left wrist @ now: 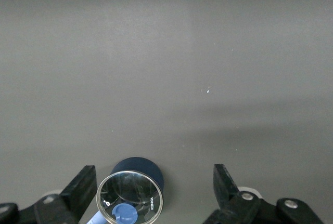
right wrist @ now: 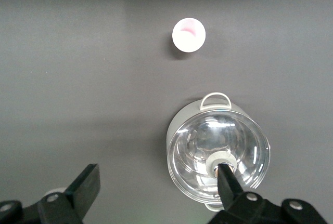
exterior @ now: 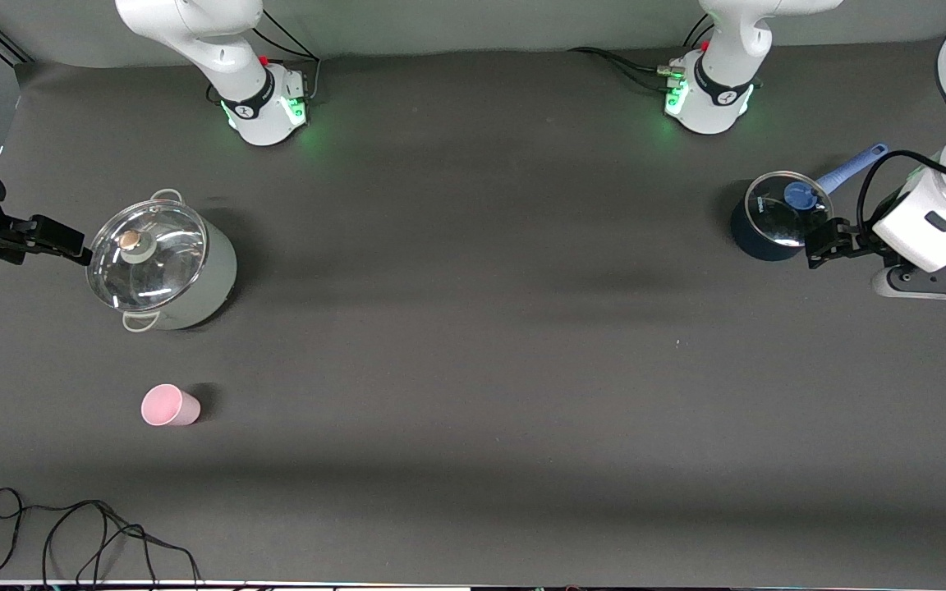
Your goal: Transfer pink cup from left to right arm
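A pink cup [exterior: 169,405] stands upright on the table toward the right arm's end, held by neither arm: a scene fitting either a handover to come or one already finished. Farther back, the right gripper [right wrist: 156,193] hangs wide open and empty beside the lidded steel pot [exterior: 163,264]. The left gripper [left wrist: 156,190], also open and empty, waits beside the blue saucepan [exterior: 775,215], well apart.

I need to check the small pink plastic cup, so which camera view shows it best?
The right wrist view: the small pink plastic cup sits unobstructed, its open mouth showing. The front view shows it smaller, near the lidded steel pot. The left wrist view misses it.
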Controlling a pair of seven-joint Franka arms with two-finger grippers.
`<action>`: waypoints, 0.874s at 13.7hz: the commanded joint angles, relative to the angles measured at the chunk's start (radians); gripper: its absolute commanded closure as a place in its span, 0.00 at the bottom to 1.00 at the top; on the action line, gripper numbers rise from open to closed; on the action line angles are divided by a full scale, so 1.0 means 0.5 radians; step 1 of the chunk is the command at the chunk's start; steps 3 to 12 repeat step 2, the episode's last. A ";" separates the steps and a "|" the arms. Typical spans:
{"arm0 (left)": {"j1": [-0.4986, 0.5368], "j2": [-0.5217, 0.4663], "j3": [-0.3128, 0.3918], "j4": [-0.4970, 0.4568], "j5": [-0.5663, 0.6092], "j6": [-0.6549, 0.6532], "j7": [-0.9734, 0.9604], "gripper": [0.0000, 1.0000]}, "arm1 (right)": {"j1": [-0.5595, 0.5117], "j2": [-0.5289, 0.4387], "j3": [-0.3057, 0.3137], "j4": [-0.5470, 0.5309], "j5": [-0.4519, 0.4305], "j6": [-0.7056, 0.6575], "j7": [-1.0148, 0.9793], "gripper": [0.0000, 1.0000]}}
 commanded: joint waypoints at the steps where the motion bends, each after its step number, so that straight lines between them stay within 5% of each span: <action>1: -0.004 -0.045 0.011 -0.042 -0.010 0.018 0.029 0.00 | 0.012 0.002 -0.014 0.021 -0.007 -0.013 -0.050 0.00; 12: -0.004 -0.045 0.011 -0.042 -0.010 0.018 0.029 0.00 | 0.012 0.005 -0.014 0.021 -0.007 -0.013 -0.050 0.00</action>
